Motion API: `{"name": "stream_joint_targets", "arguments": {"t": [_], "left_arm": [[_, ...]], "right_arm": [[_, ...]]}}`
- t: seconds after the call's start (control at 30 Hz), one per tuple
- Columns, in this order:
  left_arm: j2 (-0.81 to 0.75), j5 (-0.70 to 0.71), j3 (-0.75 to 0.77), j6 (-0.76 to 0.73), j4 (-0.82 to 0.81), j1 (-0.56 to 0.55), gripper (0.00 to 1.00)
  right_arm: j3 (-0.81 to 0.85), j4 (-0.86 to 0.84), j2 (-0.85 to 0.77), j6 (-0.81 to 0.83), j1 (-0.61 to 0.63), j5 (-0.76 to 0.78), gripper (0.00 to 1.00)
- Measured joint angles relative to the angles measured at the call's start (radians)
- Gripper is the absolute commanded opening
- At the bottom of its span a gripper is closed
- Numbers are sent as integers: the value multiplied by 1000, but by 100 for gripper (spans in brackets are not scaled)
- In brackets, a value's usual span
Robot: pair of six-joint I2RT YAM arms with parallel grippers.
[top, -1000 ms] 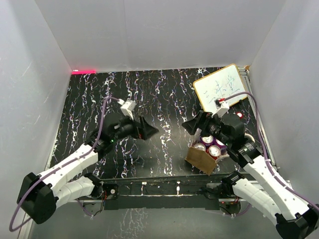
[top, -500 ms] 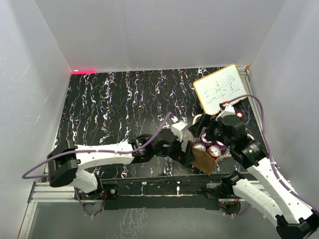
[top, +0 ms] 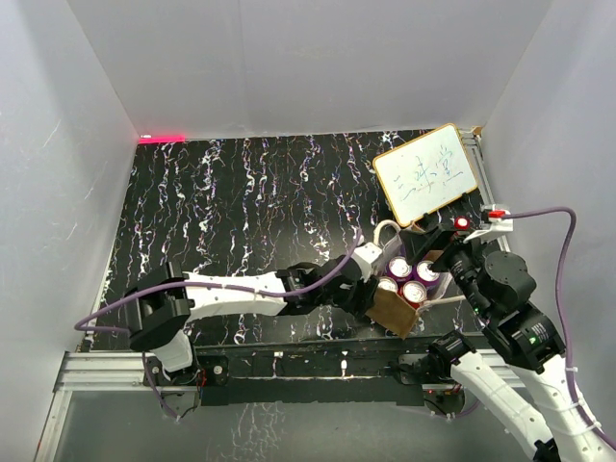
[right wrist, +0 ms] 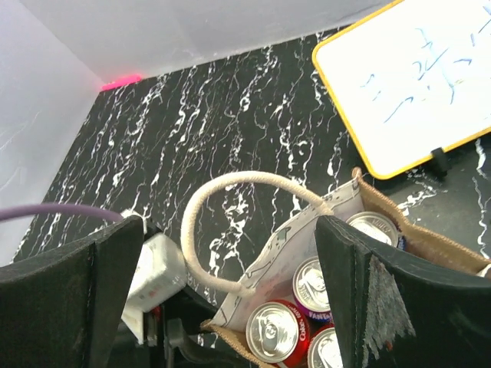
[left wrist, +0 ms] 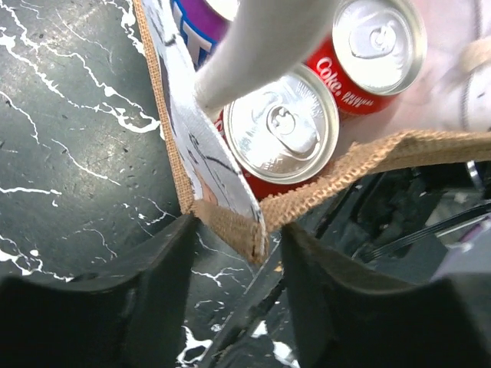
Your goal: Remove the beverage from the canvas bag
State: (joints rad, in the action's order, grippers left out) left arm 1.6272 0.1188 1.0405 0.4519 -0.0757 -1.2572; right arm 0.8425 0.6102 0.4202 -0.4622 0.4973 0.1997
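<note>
Standing upright at about 4 o'clock on the black, white-veined table (top: 241,192), close to the near edge: the canvas bag (top: 393,310), mouth open. Packed inside, at least five cans (top: 414,292), silver tops showing from above. Read from the left wrist view as two red Coke cans (left wrist: 280,126) side by side, plus a purple can (left wrist: 196,19) toward 11 o'clock of them. Stretched low across the table from 8 o'clock, the left arm, ending in the left gripper (top: 371,295) at the bag's 9 o'clock corner. Jaws parted there, one of the dark fingers (left wrist: 100,307) on each side of the woven corner seam, the seam lying between the tips. Not pinched together; too close to tell whether either tip touches the cloth. Raised above the bag on its 2 o'clock side, the right gripper (top: 435,239), jaws spread wide and holding nothing. Framed between them in the right wrist view: the bag's mouth, the pale lining (right wrist: 307,230) and a cream handle (right wrist: 230,178) arching up over the 10 o'clock side of the opening. Crossing in front of the purple can in the left wrist view, that same thick cream loop. Propped at 2 o'clock on the table, apart from the bag and toward its 12 o'clock: a white board (top: 426,171) with a yellow frame and scribbled marks. Glowing at 10 o'clock, at the foot of the far wall: a short pink light strip (top: 162,139).
</note>
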Motion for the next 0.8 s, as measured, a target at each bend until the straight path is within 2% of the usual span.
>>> {"name": "stream_joint_targets", "arguments": {"t": [0.07,0.17,0.3,0.63,0.8], "left_arm": [[26,-2,8,-15,-2,0,31],[43,7,14,-36,-2,0,14],[39,53,14,-66,10,0,0],[7,103,14,-154,79,23,0],[-40,105,3,-209,135,89,0]], "right_arm": [[2,-11,-8,16,0,19,98],[5,-14,1,32,0,41,98],[12,-13,39,30,0,50,98],[21,80,117,-53,0,29,98],[51,155,166,-63,0,-18,98]]}}
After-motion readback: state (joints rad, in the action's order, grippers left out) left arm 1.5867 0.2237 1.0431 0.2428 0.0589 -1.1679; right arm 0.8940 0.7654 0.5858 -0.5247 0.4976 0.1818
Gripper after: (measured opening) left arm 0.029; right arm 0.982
